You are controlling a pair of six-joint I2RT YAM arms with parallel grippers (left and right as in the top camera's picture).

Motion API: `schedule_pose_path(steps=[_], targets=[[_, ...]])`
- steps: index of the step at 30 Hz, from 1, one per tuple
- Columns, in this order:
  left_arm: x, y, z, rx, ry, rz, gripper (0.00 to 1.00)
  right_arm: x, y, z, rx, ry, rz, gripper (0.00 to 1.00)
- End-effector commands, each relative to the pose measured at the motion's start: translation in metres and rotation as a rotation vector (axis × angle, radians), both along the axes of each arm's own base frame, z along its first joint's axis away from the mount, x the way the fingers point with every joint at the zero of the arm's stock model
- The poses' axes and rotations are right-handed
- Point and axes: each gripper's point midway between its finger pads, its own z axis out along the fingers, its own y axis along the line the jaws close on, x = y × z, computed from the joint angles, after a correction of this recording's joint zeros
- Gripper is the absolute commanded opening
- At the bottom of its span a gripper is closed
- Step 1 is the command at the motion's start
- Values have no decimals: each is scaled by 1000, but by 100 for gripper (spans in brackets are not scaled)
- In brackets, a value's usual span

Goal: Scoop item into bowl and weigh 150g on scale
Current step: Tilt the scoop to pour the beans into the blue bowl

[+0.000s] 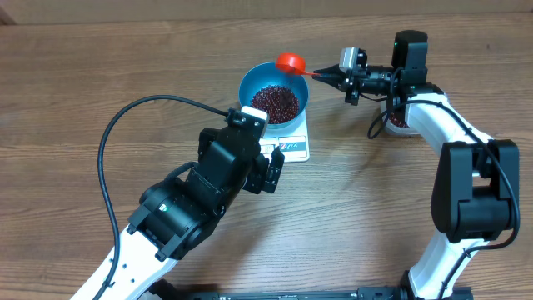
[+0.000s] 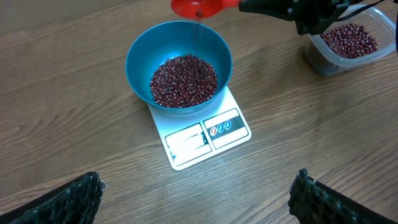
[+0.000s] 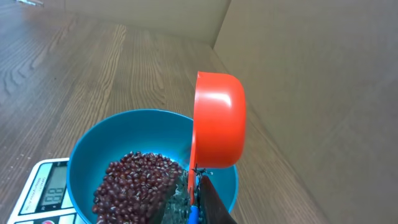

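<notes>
The blue bowl (image 1: 274, 94) stands on the white scale (image 1: 292, 147) and holds a heap of dark red beans (image 2: 184, 81). My right gripper (image 1: 332, 75) is shut on the handle of an orange-red scoop (image 1: 291, 62), which is turned on its side over the bowl's far rim. The scoop (image 3: 217, 121) looks tipped with its mouth toward the bowl (image 3: 106, 140). My left gripper (image 1: 268, 173) hovers near the scale's front edge, open, with nothing between its fingers (image 2: 68, 200). The scale's display (image 2: 186, 140) is too faint to read.
A clear plastic tub (image 2: 348, 43) with more beans stands to the right of the scale, partly under the right arm (image 1: 433, 108). A black cable (image 1: 125, 125) loops over the table at the left.
</notes>
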Motion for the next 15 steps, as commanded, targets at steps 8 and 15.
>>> schedule_pose_path(steps=[8, 15], targets=[[3, 0, 5, -22, -3, 20, 99, -3, 4, 0, 10, -32, 37, 4], [3, 0, 5, -22, -3, 20, 99, -37, 10, 21, 143, 16, 235, 4]])
